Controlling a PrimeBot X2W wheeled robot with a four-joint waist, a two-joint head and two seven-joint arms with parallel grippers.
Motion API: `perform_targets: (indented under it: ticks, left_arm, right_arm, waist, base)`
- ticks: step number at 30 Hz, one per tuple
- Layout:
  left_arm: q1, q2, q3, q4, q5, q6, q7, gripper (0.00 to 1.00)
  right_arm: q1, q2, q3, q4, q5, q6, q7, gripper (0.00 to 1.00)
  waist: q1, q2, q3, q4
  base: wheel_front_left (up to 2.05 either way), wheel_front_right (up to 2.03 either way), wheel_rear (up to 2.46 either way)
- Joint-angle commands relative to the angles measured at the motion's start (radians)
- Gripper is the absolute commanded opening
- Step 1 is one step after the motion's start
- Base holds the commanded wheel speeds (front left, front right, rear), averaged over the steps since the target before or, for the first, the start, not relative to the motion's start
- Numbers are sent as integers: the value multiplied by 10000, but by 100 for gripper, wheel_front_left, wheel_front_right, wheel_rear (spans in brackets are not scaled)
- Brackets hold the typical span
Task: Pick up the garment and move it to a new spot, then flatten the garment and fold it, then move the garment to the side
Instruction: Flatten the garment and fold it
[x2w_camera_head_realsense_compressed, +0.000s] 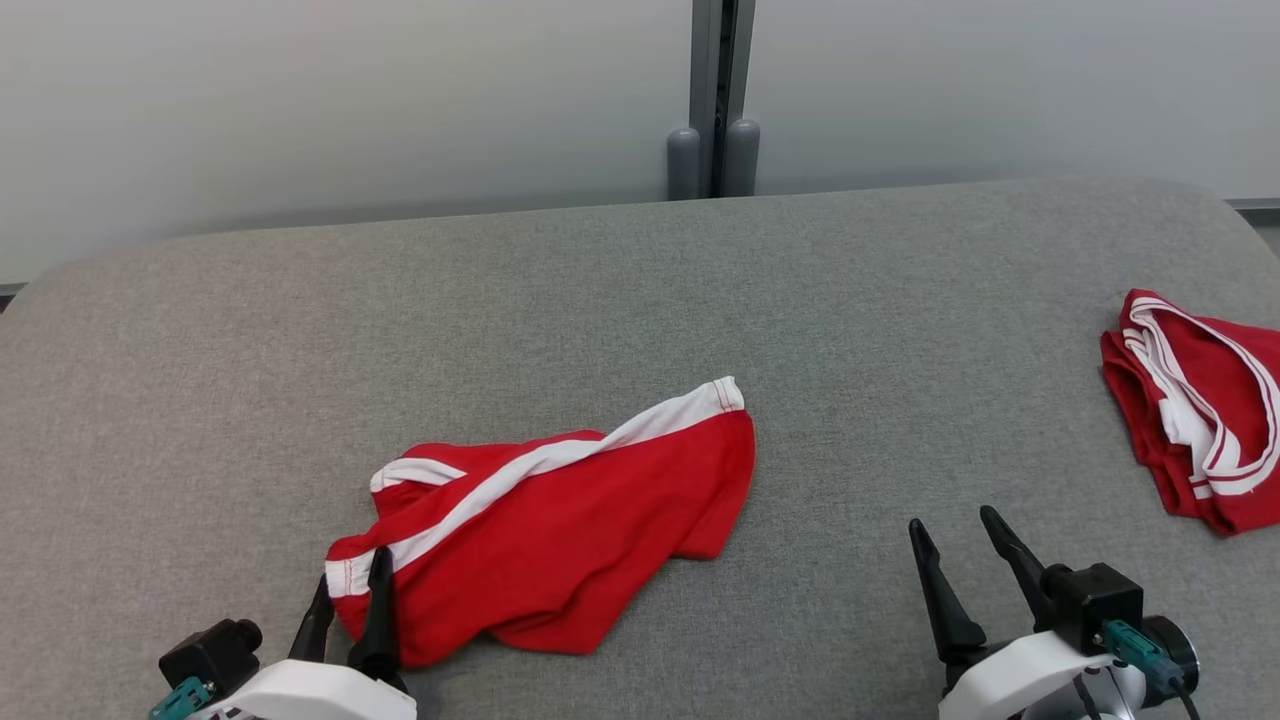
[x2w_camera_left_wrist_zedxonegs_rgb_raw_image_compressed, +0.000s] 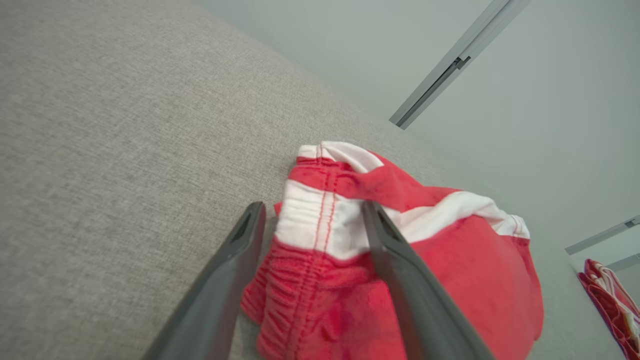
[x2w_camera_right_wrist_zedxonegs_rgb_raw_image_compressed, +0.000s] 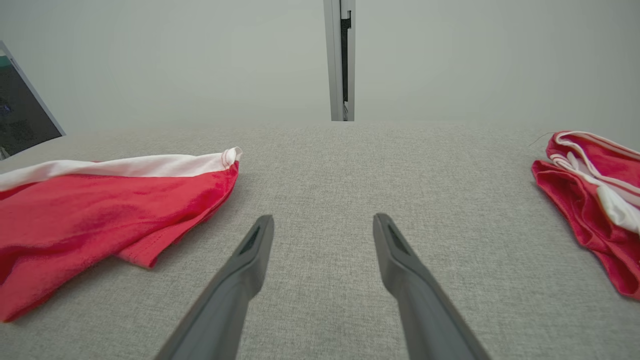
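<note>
A rumpled red garment (x2w_camera_head_realsense_compressed: 560, 520) with white bands lies on the grey cloth surface, front and left of centre. My left gripper (x2w_camera_head_realsense_compressed: 352, 575) stands open at its near left corner. In the left wrist view the white waistband corner (x2w_camera_left_wrist_zedxonegs_rgb_raw_image_compressed: 312, 222) sits between the two spread fingers of the left gripper (x2w_camera_left_wrist_zedxonegs_rgb_raw_image_compressed: 312, 210), unpinched. My right gripper (x2w_camera_head_realsense_compressed: 955, 525) is open above bare cloth to the right of the garment (x2w_camera_right_wrist_zedxonegs_rgb_raw_image_compressed: 95, 210). In the right wrist view the right gripper (x2w_camera_right_wrist_zedxonegs_rgb_raw_image_compressed: 324, 219) has nothing between its fingers.
A second red and white garment (x2w_camera_head_realsense_compressed: 1205, 410) lies bunched at the right edge of the padded grey table (x2w_camera_head_realsense_compressed: 640, 300), also seen as the bunched garment (x2w_camera_right_wrist_zedxonegs_rgb_raw_image_compressed: 595, 195) in the right wrist view. A pale wall with a grey post (x2w_camera_head_realsense_compressed: 713, 100) stands behind the table.
</note>
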Motion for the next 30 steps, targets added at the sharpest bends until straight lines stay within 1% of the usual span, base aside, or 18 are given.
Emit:
perform_targets:
  ticks: [1, 4, 8, 9, 11, 13, 14, 16, 17, 18, 19, 21, 22, 23, 24, 26, 28, 30]
  left_arm:
    - [-205, 42, -36, -22, -23, -41, 4, 100]
    - [-158, 39, -190, -41, -70, -97, 4, 99]
    - [-46, 42, -328, -266, -126, -121, 4, 81]
    - [-22, 42, -358, -383, -153, -125, 4, 80]
    - [110, 44, -374, -570, -204, -128, 4, 84]
    - [219, 42, -416, -724, -206, -130, 4, 80]
    - [219, 42, -416, -724, -206, -130, 4, 80]
    - [267, 41, -452, -842, -252, -132, 4, 70]
    - [297, 42, -456, -910, -282, -132, 4, 67]
    - [355, 44, -473, -962, -316, -133, 4, 67]
    - [423, 38, -528, -995, -360, -132, 4, 64]
    - [490, 42, -607, -1040, -395, -118, 4, 67]
    - [513, 44, -658, -1051, -436, -111, 4, 71]
    - [557, 41, -733, -1036, -464, -111, 4, 79]
    - [603, 41, -787, -1003, -493, -111, 4, 84]
    - [629, 44, -861, -976, -585, -112, 4, 87]
    - [640, 39, -966, -972, -719, -112, 4, 98]
    - [668, 77, -982, -1012, -807, -112, 4, 100]
  right_arm:
    - [-64, -52, 6, -27, 6, -3, -45, 100]
    - [-42, -52, 23, -11, 32, -3, -45, 100]
    - [-44, -51, 18, -27, 68, -3, -45, 100]
    - [-39, -51, 21, -32, 72, -3, -45, 100]
    - [-12, -52, 23, -33, 79, -3, -45, 100]
    - [21, -51, 45, -19, 80, -3, -45, 100]
    - [21, -51, 45, -19, 80, -3, -45, 100]
    - [54, -52, 44, -9, 86, -3, -45, 100]
    - [76, -52, 36, 1, 83, -3, -45, 100]
    - [90, -51, 33, 10, 81, -3, -45, 100]
    - [97, -52, 27, 21, 75, -3, -45, 100]
    - [98, -52, 25, 39, 58, -2, -45, 100]
    - [99, -51, 28, 45, 45, -3, -45, 100]
    - [104, -52, 17, 50, 35, -3, -45, 100]
    - [114, -52, 16, 56, 29, -3, -45, 100]
    - [128, -52, 28, 63, 20, -3, -45, 100]
    - [140, -52, 41, 71, 12, -2, -45, 100]
    - [156, -52, 55, 81, 9, -3, -45, 100]
  waist:
    - [0, -1, -8, 27]
    - [0, -1, -32, 70]
    - [0, -1, -50, 156]
    - [0, -1, -53, 183]
    - [0, -1, -72, 253]
    - [0, -1, -102, 310]
    - [0, -1, -102, 310]
    - [0, -1, -143, 372]
    - [0, -1, -166, 406]
    - [0, -1, -185, 433]
    - [0, -1, -201, 456]
    - [0, -1, -231, 501]
    - [0, -1, -248, 525]
    - [0, -1, -265, 548]
    - [0, -1, -281, 568]
    - [0, -1, -302, 604]
    - [0, -1, -311, 636]
    - [0, -1, -319, 657]
  base:
    - [0, 0, 0]
    - [0, 0, 0]
    - [0, 0, 0]
    - [0, 0, 0]
    - [0, 0, 0]
    - [0, 0, 0]
    - [0, 0, 0]
    - [0, 0, 0]
    - [0, 0, 0]
    - [0, 0, 0]
    - [0, 0, 0]
    - [0, 0, 0]
    - [0, 0, 0]
    - [0, 0, 0]
    - [0, 0, 0]
    - [0, 0, 0]
    - [0, 0, 0]
    - [0, 0, 0]
